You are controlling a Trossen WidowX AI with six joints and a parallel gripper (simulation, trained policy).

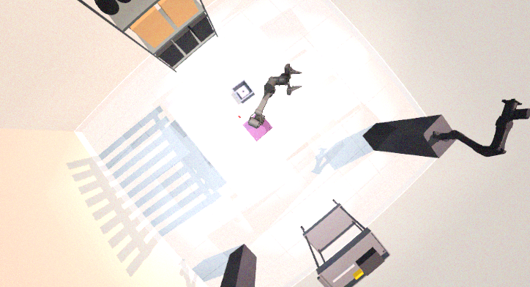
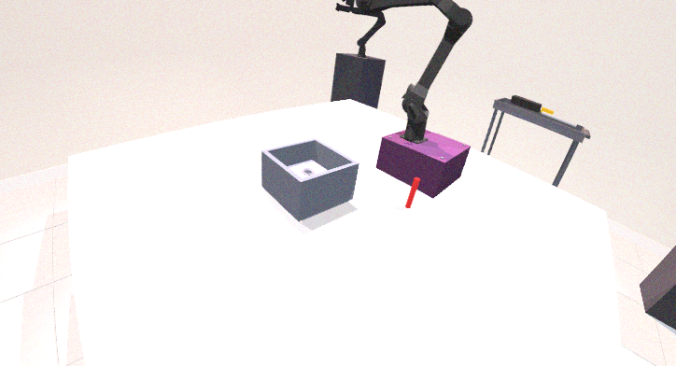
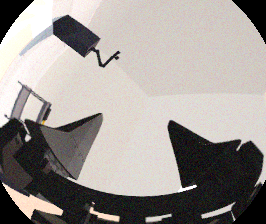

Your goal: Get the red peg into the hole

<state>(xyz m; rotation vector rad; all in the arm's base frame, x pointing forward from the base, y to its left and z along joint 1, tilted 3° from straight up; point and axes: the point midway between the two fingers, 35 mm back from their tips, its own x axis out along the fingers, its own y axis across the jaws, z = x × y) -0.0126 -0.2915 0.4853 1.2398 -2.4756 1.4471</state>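
A slim, plain red peg (image 1: pixel 239 116) (image 2: pixel 413 192) stands on the white surface (image 2: pixel 330 278), tilted slightly in the exterior view, between the open box (image 1: pixel 236 95) (image 2: pixel 326 193) and the magenta block (image 1: pixel 257 132) (image 2: pixel 411 162) bearing the arm. The square, gray-walled box holds a pale plate (image 1: pixel 241 94) (image 2: pixel 297 170) at its bottom, its round central hole visible. The pincer (image 1: pixel 301 80) (image 3: pixel 136 120), well apart from the peg, is spread wide with nothing between its fingers. The exterior frame cuts off part of the pincer at its upper edge; glare washes out the surface's detail, and the peg is a mere speck from above.
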